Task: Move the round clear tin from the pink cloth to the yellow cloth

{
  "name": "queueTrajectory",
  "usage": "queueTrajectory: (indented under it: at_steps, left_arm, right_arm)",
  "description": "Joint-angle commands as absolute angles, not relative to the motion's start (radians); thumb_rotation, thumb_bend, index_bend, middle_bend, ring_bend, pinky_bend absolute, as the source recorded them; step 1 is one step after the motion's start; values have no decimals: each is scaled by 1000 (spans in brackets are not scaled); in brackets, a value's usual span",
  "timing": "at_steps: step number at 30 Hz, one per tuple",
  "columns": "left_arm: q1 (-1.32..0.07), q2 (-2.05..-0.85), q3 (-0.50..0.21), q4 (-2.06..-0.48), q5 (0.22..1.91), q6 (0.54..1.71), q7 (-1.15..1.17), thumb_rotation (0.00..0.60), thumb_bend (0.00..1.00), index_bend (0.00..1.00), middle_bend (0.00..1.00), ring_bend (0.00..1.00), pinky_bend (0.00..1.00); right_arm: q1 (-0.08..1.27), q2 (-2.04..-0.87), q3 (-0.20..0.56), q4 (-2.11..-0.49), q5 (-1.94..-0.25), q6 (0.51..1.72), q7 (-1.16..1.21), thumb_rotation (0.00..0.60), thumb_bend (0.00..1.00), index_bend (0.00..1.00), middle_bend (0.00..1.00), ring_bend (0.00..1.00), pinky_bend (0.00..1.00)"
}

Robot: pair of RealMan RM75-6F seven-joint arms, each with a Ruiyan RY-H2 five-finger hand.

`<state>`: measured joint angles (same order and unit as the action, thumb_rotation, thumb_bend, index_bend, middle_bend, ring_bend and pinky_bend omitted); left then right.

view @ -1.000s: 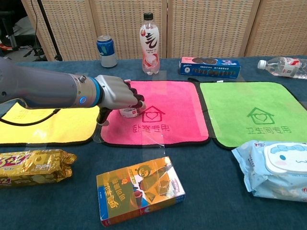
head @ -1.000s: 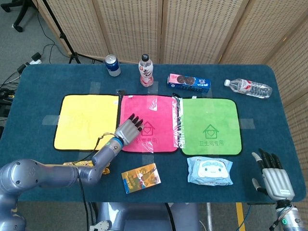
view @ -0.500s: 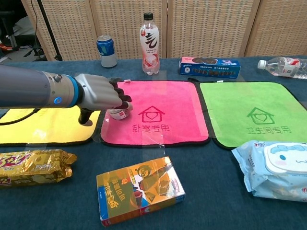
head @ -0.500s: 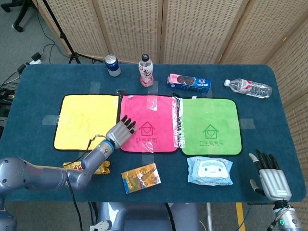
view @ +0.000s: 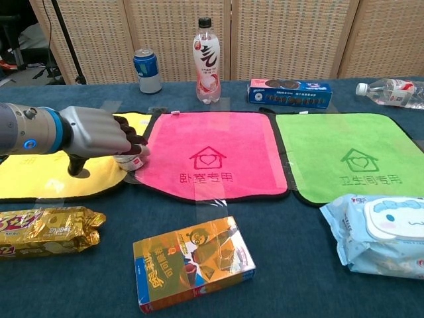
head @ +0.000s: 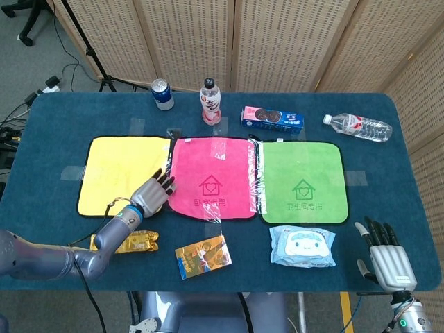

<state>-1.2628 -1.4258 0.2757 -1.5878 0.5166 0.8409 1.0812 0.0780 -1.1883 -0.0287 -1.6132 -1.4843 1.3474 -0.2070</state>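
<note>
My left hand point(view: 99, 136) drags the round clear tin point(view: 130, 161), which shows just under the fingers in the chest view. Hand and tin sit over the seam between the yellow cloth point(view: 40, 175) and the pink cloth point(view: 212, 152). In the head view the left hand point(head: 152, 193) covers the tin, at the right edge of the yellow cloth point(head: 118, 173). The lower left corner of the pink cloth point(head: 215, 177) looks pulled inward. My right hand point(head: 387, 258) hangs open over the table's near right corner, holding nothing.
Along the back stand a blue can point(head: 163, 94), a pink bottle point(head: 211, 101), a cookie box point(head: 272, 118) and a lying water bottle point(head: 357, 126). A green cloth point(head: 303, 180) lies on the right. In front lie a wipes pack point(head: 302, 245), a snack box point(head: 202, 256) and a gold biscuit pack point(head: 128, 242).
My left hand has dragged the tin leftward from the pink cloth's left part to the yellow cloth's right edge. The right hand has shifted slightly left.
</note>
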Motion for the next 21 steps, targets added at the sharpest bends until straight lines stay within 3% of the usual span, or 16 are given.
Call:
queueTrajectory:
  at_steps: [1, 21]
  left_arm:
    - [-1251, -1415, 291, -1588, 525, 843, 1073, 600, 323, 0, 0, 0, 0]
    - [-1190, -1305, 360, -1629, 597, 879, 1034, 600, 326, 0, 0, 0, 0]
  right_arm:
    - [78, -1189, -29, -1613, -1485, 1347, -209, 600, 414, 50, 0, 0, 7]
    - [76, -1195, -35, -1618, -1499, 1356, -225, 600, 414, 50, 0, 0, 7]
